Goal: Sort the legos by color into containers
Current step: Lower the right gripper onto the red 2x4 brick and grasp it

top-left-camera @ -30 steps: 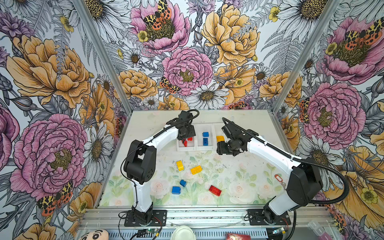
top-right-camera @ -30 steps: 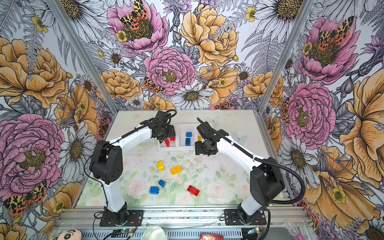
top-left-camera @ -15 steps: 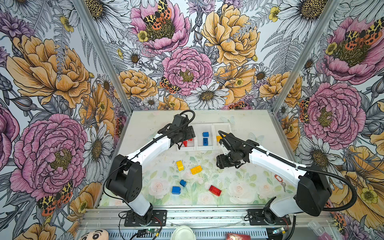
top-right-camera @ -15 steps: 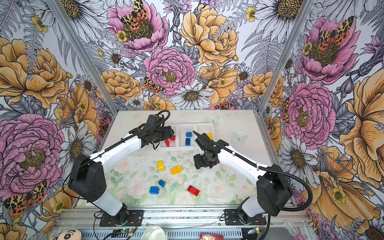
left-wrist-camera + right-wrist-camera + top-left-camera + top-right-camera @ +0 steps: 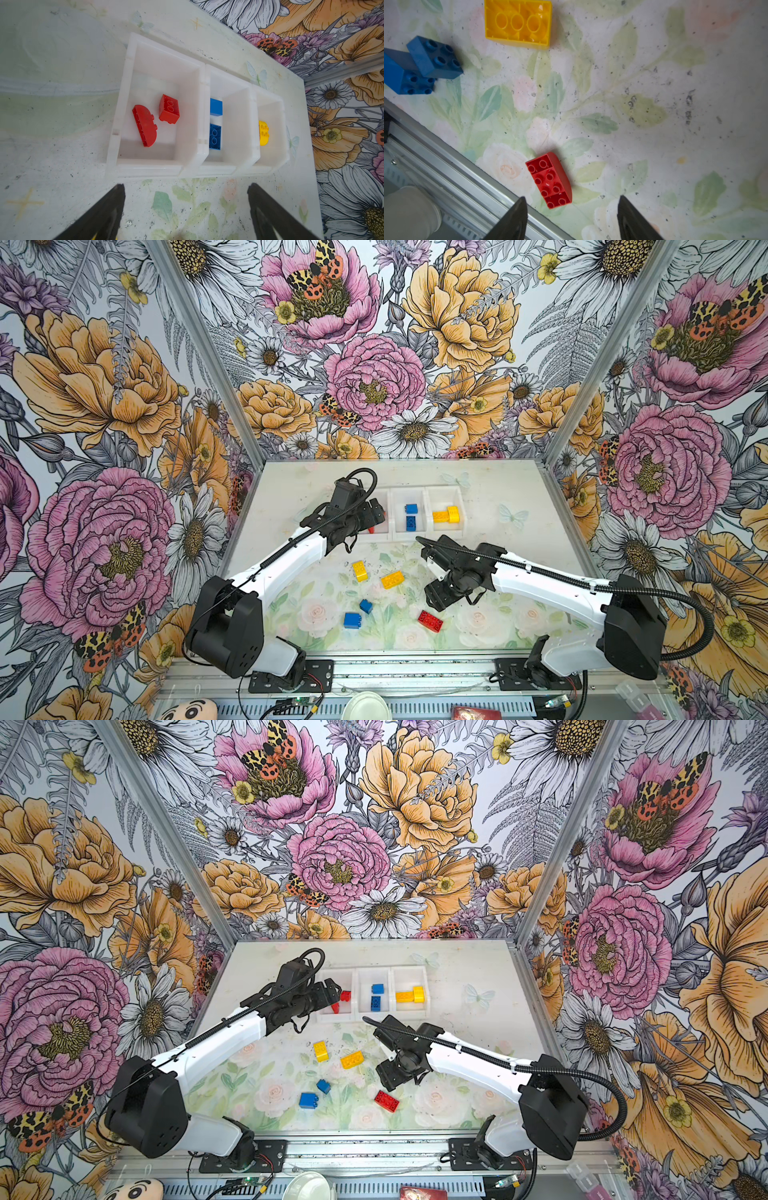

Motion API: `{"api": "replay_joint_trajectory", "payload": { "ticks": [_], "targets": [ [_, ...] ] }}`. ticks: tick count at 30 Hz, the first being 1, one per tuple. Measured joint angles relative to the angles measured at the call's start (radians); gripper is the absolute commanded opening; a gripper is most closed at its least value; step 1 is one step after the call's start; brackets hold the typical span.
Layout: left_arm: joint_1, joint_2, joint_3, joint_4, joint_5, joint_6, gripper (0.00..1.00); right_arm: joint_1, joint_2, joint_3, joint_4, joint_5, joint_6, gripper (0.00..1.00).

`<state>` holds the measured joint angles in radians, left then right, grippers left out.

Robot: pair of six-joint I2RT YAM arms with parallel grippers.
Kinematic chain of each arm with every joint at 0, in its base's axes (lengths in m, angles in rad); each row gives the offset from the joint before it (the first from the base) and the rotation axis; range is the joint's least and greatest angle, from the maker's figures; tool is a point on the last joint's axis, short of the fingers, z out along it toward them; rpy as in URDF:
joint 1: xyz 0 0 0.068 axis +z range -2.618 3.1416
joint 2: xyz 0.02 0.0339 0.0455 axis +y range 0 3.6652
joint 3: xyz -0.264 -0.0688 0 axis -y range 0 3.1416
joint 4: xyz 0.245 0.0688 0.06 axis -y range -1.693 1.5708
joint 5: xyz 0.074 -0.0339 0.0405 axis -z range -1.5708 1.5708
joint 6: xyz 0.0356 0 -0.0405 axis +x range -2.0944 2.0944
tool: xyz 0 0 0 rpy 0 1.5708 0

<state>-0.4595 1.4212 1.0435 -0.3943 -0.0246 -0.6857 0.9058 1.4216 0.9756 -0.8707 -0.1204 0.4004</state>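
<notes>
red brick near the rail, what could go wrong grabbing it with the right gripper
1. The red brick sits off-centre ahead of the right gripper, so one finger may land on it or shove it toward the rail.
2. Its rounded side could slip from the grip.
3. The left gripper hovers by the red bin; the arms might clash there.

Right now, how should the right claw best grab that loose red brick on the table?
Come straight down and pinch the red brick across its narrow width, at mid-length. It lies flat, studs up, so both long sides are free; one looks rounded, so the middle probably gives the right gripper the squarest hold.
</notes>
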Motion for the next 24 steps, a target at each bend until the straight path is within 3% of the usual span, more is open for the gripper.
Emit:
{"api": "replay_joint_trajectory", "payload": {
  "ticks": [11, 24],
  "targets": [
    [0.04, -0.094, -0.078, 0.026, 0.018, -0.019, 0.98, 0.145, 0.092, 0.0, 0.0, 0.068, -0.029, 0.7],
    [0.061, -0.139, -0.135, 0.031, 0.023, -0.024, 0.99, 0.187, 0.2, 0.0, 0.001, 0.091, -0.062, 0.63]
  ]
}}
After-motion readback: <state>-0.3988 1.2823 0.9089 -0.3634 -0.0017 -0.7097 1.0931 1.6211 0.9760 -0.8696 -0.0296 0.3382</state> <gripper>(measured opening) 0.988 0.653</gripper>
